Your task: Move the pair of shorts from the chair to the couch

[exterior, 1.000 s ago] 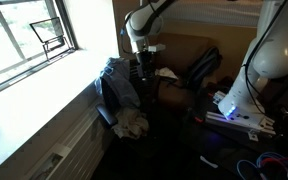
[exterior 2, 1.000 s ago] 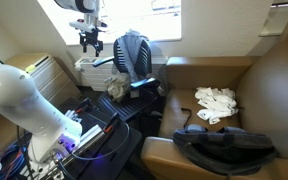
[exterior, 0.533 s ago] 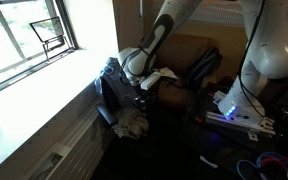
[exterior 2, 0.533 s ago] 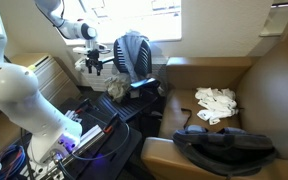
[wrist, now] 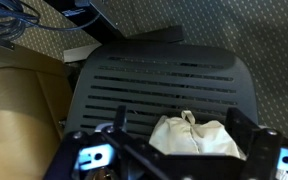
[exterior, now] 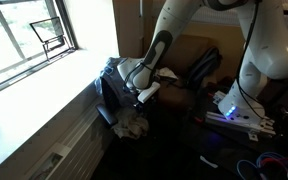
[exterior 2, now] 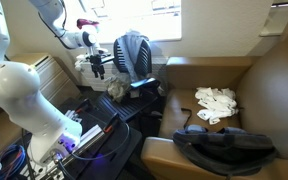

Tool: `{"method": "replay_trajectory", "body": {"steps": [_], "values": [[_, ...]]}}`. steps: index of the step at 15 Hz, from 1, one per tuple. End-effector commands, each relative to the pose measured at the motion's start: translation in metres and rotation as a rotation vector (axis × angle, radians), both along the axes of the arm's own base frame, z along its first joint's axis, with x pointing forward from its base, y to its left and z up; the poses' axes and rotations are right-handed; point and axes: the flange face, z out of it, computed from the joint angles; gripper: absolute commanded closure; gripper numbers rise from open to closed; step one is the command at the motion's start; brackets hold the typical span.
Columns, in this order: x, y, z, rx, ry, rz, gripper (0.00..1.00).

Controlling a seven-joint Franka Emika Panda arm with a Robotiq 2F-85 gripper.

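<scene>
The pair of shorts is a crumpled beige bundle on the seat of a dark slatted office chair point(wrist: 154, 75). It shows in the wrist view point(wrist: 196, 138) and in both exterior views point(exterior: 132, 122) point(exterior 2: 117, 90). My gripper point(wrist: 182, 125) is open, with a finger on each side of the shorts and just above them; it also shows in both exterior views point(exterior: 142, 95) point(exterior 2: 97, 68). The tan leather couch point(exterior 2: 249, 85) point(exterior: 184, 50) stands beside the chair.
A blue-grey garment point(exterior 2: 134, 52) point(exterior: 114, 85) hangs over the chair back. On the couch lie a white cloth point(exterior 2: 216, 102) and a black bag point(exterior 2: 224, 148). Cables and electronics point(exterior 2: 89, 135) lie on the floor. A window sill point(exterior: 34, 90) runs alongside.
The arm has come down from high above the chair to just over the seat. The open gripper now hangs over the shorts.
</scene>
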Motion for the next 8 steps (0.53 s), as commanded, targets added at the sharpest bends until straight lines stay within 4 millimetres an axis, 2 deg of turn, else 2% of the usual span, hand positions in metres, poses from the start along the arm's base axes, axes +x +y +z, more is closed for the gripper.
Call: {"method": "replay_trajectory", "body": {"steps": [1, 4, 8], "values": [[0.006, 0.002, -0.009, -0.063, -0.040, -0.077, 0.00], [0.017, 0.009, -0.044, -0.094, -0.187, -0.195, 0.00], [0.025, 0.006, -0.086, -0.161, -0.303, -0.335, 0.00]]}}
